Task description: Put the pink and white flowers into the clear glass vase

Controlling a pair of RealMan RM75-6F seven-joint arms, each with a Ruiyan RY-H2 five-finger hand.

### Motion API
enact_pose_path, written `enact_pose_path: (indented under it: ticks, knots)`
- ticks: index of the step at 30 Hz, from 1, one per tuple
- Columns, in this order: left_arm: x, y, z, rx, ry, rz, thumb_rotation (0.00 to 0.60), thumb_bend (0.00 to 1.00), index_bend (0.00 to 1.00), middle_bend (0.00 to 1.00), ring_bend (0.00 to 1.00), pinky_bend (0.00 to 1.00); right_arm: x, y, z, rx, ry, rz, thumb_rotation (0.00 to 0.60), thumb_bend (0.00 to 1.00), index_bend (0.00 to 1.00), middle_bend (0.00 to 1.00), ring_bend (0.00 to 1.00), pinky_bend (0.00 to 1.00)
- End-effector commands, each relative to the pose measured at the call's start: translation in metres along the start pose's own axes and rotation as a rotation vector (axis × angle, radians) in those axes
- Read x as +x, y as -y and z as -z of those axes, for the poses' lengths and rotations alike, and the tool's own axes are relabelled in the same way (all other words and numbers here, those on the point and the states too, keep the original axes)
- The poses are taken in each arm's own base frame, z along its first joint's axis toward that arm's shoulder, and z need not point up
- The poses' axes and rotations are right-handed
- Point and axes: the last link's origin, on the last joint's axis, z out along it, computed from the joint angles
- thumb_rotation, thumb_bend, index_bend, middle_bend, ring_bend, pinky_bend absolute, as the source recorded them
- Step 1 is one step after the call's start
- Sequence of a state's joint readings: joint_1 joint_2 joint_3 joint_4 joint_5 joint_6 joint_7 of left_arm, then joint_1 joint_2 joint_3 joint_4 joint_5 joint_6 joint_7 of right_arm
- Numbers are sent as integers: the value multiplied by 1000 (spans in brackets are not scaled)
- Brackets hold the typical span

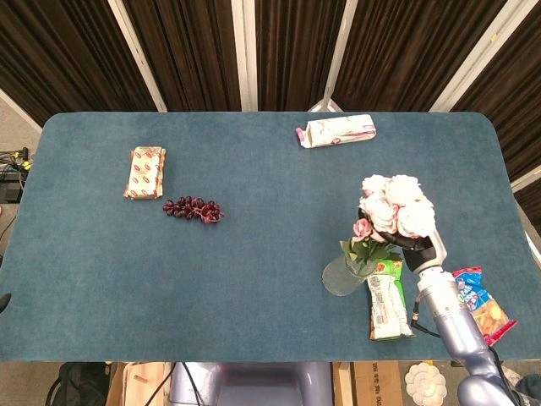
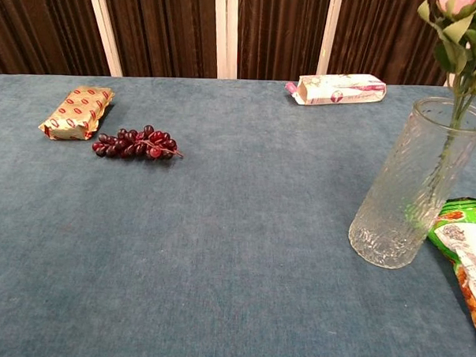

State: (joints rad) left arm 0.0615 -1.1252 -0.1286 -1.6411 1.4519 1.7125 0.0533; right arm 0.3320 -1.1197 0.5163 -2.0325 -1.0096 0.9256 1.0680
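the right hand [image 1: 420, 247] grips the flowers [image 1: 396, 203] near the right edge of the table [image 1: 254, 279], its dark fingers wrapped around the bunch just under the pink and white blooms. only the head view shows this hand. the green stems reach down into the glass vase [image 2: 414, 186], which stands upright near the front right part of the table. in the chest view the stems [image 2: 447, 140] can be seen through the glass, well down inside the vase, with leaves and a pink bud above the rim.

a green snack bag [image 1: 389, 300] lies just beside the vase toward the front edge, and its corner shows at the right of the chest view, close to the vase base. a blue and red snack bag [image 1: 478, 304] lies further right, beside the robot's forearm at the front right corner.

a bunch of dark grapes [image 2: 135, 142] lies on the left half of the table, with a tan and red packet [image 2: 77, 112] just beyond it toward the left edge. a white and pink box [image 2: 337, 88] lies near the back edge. only a dark fingertip of the left hand is seen, at the left edge of the head view.
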Motion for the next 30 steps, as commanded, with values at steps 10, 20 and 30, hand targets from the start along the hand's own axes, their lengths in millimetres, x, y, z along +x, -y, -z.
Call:
enact_pose_path:
  ticks: [10, 20, 30]
  knots:
    - [1, 1, 0, 3, -1, 4, 600, 194, 98, 18, 0, 20, -7, -6, 2, -33, 97, 50, 600, 217, 437, 317, 238, 0]
    - [1, 2, -1, 7, 3, 2, 600, 194, 98, 12, 0, 20, -8, -9, 13, -93, 197, 106, 600, 132, 230, 143, 98, 0]
    - [-1, 1, 0, 6, 9, -5, 600, 194, 98, 11, 0, 20, 12, 3, 28, -76, 201, 125, 600, 128, 227, 124, 82, 0]
